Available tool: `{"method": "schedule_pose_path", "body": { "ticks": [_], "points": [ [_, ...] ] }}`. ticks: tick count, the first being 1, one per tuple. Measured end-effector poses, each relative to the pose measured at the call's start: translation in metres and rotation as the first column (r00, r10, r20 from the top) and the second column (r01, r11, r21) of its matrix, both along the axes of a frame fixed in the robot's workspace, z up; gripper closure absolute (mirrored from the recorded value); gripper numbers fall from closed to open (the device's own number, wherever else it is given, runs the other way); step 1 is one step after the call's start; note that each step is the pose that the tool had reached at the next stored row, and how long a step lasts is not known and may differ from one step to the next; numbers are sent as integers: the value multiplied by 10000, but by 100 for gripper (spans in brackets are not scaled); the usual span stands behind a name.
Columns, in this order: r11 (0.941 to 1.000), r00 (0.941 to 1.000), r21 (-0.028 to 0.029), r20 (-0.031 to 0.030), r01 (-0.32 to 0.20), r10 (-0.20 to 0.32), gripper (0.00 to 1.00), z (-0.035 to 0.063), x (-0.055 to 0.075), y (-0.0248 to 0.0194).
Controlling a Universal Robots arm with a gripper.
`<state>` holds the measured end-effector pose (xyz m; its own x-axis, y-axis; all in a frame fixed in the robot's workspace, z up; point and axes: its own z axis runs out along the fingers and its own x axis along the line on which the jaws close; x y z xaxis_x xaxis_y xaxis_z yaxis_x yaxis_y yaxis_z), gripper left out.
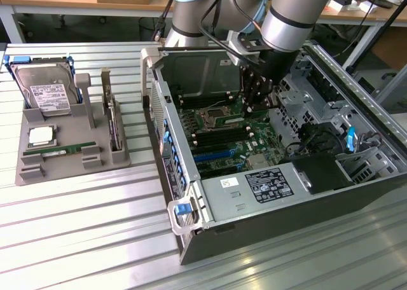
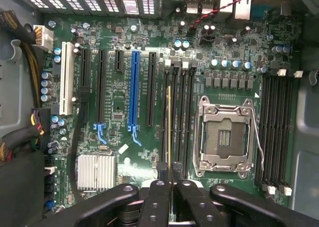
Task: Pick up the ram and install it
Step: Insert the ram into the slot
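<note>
The gripper (image 1: 257,103) is seen down inside the open computer case (image 1: 254,236), near the case's 12 o'clock side in the exterior view. It is carried by the grey arm (image 1: 289,20).

In the wrist view the gripper (image 2: 169,183) is clenched on the ram (image 2: 169,122). The ram is seen from its thin edge, as a long narrow line running out from between the black fingers (image 2: 157,202). It is held over the row of black slots (image 2: 182,117) on the green board (image 2: 119,53), just beside the silver chip socket (image 2: 224,135). Whether the ram is already touching a slot cannot be told.

On the table (image 1: 82,226), at 9 o'clock from the case in the exterior view, a grey tray (image 1: 38,169) is set. A second green stick (image 1: 60,151) is stood on its long edge in it. A silver hard drive (image 1: 48,89) is stood at the tray's 12 o'clock end, and a dark card (image 1: 114,128) is stood on edge at its 3 o'clock side.
</note>
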<state>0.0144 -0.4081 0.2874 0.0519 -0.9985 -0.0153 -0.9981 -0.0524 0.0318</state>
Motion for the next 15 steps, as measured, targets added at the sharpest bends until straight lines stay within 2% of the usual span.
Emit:
{"method": "schedule_pose_path", "body": {
  "ticks": [2,5,8,12,15],
  "points": [
    [10000,10000,0,0,34,-34,88,-16,-12,0],
    [9992,9992,-14,0,389,-389,88,-55,-27,0],
    [9992,9992,-13,0,411,-411,88,-86,-110,-8],
    [9989,9989,-50,2,459,-459,88,-199,-148,-9],
    [9989,9989,-52,2,460,-460,88,-251,-184,-9]
  ]
}}
